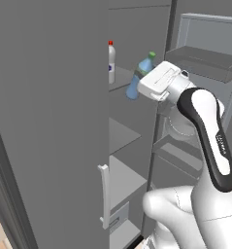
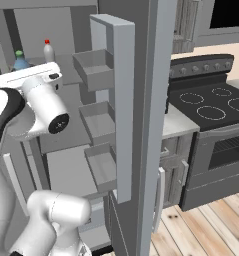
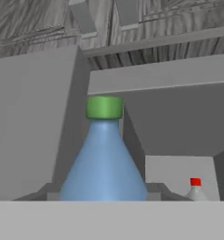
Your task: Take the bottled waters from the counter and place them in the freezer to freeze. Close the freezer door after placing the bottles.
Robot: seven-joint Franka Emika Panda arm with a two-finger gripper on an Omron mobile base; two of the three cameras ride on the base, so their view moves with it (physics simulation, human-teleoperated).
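Note:
My gripper (image 1: 145,80) is shut on the translucent blue bottle (image 1: 138,79) with the green cap and holds it tilted inside the open freezer (image 1: 129,131), at the level of an upper shelf. In the hand view this bottle (image 3: 103,164) stands close in front. The whitish bottle with the red cap (image 1: 111,63) stands upright on that shelf, further in and to the left. From the right base view, both the blue bottle (image 2: 20,61) and the red-capped bottle (image 2: 49,51) show above my hand. The freezer door (image 2: 122,100) stands open on the right, its inner bins facing me.
A tall grey panel (image 1: 49,121) with a pale handle (image 1: 104,194) walls the left side. Beyond the open door lie a pale counter strip (image 2: 181,122), grey drawers and a black stovetop (image 2: 211,102). Grey shelves (image 1: 122,177) run below the bottles.

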